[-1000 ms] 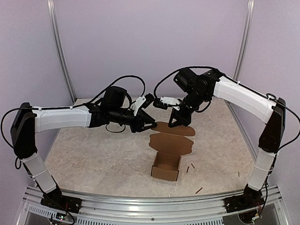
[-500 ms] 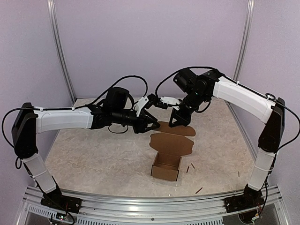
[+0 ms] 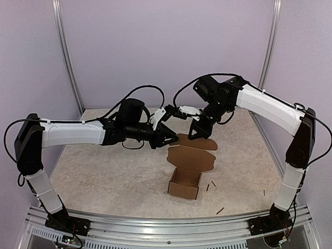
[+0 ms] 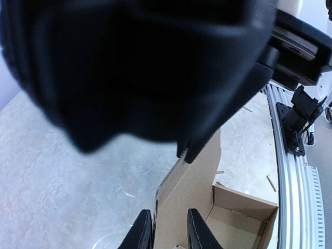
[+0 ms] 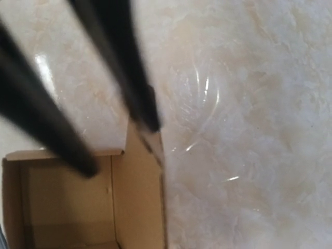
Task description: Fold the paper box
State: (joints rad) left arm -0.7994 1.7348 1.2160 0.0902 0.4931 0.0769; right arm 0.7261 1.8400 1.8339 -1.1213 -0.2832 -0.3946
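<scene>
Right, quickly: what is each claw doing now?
Left claw: open, straddling a flap of the paper box.
Right claw: shut, tip at the flap; grip cannot be told.

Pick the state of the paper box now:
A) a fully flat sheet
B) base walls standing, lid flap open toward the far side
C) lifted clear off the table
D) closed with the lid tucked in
B: the paper box sits on the table as an open tray with upright walls, and its lid flap stretches away toward the far side, untucked.
</scene>
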